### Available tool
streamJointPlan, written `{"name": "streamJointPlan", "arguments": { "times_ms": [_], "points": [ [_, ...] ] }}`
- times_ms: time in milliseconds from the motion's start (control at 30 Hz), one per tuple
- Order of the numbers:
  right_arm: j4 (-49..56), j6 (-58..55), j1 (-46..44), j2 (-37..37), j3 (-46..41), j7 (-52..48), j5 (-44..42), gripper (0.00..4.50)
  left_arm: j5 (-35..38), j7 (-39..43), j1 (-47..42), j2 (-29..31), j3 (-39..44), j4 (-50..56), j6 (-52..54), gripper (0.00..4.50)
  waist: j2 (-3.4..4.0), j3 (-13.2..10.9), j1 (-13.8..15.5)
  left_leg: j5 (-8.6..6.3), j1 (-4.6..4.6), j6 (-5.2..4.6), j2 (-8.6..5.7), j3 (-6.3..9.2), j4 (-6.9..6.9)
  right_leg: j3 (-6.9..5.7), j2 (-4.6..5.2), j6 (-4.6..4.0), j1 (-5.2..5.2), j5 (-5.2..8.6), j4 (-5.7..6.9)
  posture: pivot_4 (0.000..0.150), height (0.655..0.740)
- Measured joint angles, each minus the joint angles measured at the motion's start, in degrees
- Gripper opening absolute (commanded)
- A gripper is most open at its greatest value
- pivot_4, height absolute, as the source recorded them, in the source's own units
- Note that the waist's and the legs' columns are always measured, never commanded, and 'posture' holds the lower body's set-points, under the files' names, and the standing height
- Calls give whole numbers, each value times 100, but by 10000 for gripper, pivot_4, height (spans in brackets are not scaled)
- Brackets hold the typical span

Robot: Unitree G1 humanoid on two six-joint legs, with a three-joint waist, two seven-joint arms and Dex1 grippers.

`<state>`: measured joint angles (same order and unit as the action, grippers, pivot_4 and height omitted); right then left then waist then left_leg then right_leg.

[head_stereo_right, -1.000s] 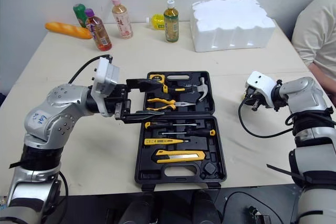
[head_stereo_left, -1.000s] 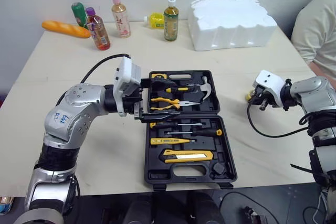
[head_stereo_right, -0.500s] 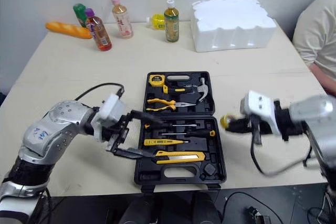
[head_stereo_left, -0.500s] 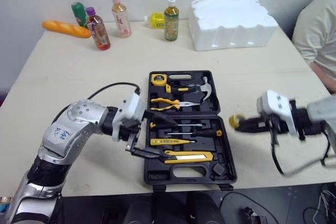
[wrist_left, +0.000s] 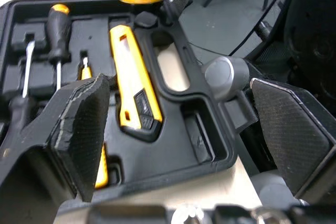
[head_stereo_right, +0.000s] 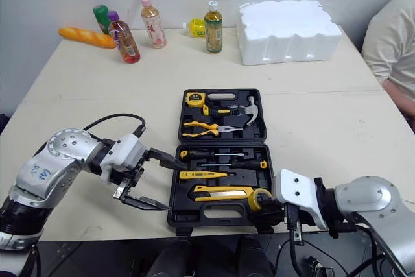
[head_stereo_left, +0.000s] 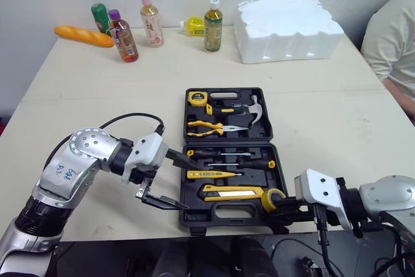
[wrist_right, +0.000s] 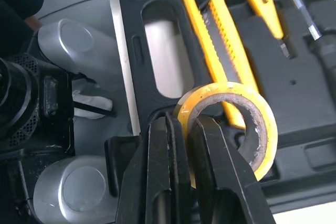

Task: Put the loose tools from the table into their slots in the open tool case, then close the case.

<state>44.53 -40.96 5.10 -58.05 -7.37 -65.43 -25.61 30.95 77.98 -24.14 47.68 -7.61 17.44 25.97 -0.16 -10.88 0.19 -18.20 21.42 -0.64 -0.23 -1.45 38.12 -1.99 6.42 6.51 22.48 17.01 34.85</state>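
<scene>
The open black tool case (head_stereo_left: 268,115) lies in the middle of the table, holding a tape measure (head_stereo_left: 198,98), hammer (head_stereo_left: 249,105), pliers (head_stereo_left: 204,128), screwdrivers (head_stereo_left: 227,155) and a yellow utility knife (head_stereo_left: 233,191). My right gripper (head_stereo_left: 285,209) is shut on the rim of a yellow tape roll (head_stereo_left: 272,198), held over the case's front right corner. In the right wrist view the tape roll (wrist_right: 265,124) hangs just past the knife (wrist_right: 210,40). My left gripper (head_stereo_left: 188,185) stands wide open at the case's front left edge with nothing between its pads (wrist_left: 84,129).
Several bottles (head_stereo_left: 211,25) and a bread loaf (head_stereo_left: 82,36) line the table's far edge, beside a white foam box (head_stereo_left: 285,27). A person (head_stereo_left: 392,37) sits at the far right. The table's front edge runs just below the case.
My right arm swung from the table's right side to the case's front right corner, carrying the tape roll. My left gripper dropped from over the pliers to the case's front left edge.
</scene>
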Motion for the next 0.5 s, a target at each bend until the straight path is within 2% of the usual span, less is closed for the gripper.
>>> {"name": "streamJointPlan", "arguments": {
  "times_ms": [233,367,500],
  "points": [
    [-255,403,61,-186,480,115,339,497,33,-112,-29,-39,10,22,100,45000,-5,-2,1,-1,0,-6,-1,1,1,-2,-9,1,-1,0,2,1500,7383],
    [-321,315,58,-357,476,-4,193,15960,37,-212,-156,-75,10,37,191,45000,-10,-5,2,-1,0,-9,-1,2,2,-2,-14,1,-1,0,4,1500,7383],
    [-182,66,-106,-365,187,-26,-330,32353,38,-225,-209,-114,16,39,199,45000,-10,-5,4,0,0,-6,1,2,1,-2,-9,1,0,0,4,1500,7383]
  ]
}}
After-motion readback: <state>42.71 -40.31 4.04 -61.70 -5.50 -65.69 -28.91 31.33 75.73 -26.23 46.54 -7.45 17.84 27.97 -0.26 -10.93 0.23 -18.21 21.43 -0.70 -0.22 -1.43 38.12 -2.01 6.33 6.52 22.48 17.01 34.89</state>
